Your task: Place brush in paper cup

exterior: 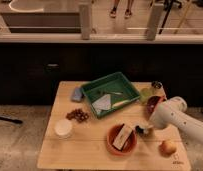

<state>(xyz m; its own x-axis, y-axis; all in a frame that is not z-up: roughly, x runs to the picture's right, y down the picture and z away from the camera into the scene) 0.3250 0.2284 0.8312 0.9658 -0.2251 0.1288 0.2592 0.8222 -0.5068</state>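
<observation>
A light wooden table (95,152) is standing in front of a dark counter. Near its left edge a white paper cup (63,128) is sitting upright, alone on the wood. Just beyond it, toward the far side, a small cluster of brown nut-like pieces (77,115) is lying, and farther back a blue sponge-like block (77,93) is resting beside the left corner of a green rectangular plastic tray (122,89). The tray is lying at an angle in the far middle of the table, holding a white folded sheet (101,104) and a pale thin stick (121,102).

Nearer, right of centre, a round terracotta-orange bowl (111,146) is sitting well apart from the paper cup. A pale block with a dark edge, apparently the brush (122,136), is lying tilted inside this bowl.

Just right of the bowl's rim, the pale gripper (142,129) is hanging at a dark-ended object low over the table at the end of a thick white arm (177,120) that is reaching in from the right. Whether it is open or closed cannot be told; it is not holding the brush.

Behind the arm a yellow-green round object (146,93), a red bowl (154,102) and a small dark can (156,85) are standing close together. Near the right front corner an orange fruit (168,147) is lying.
</observation>
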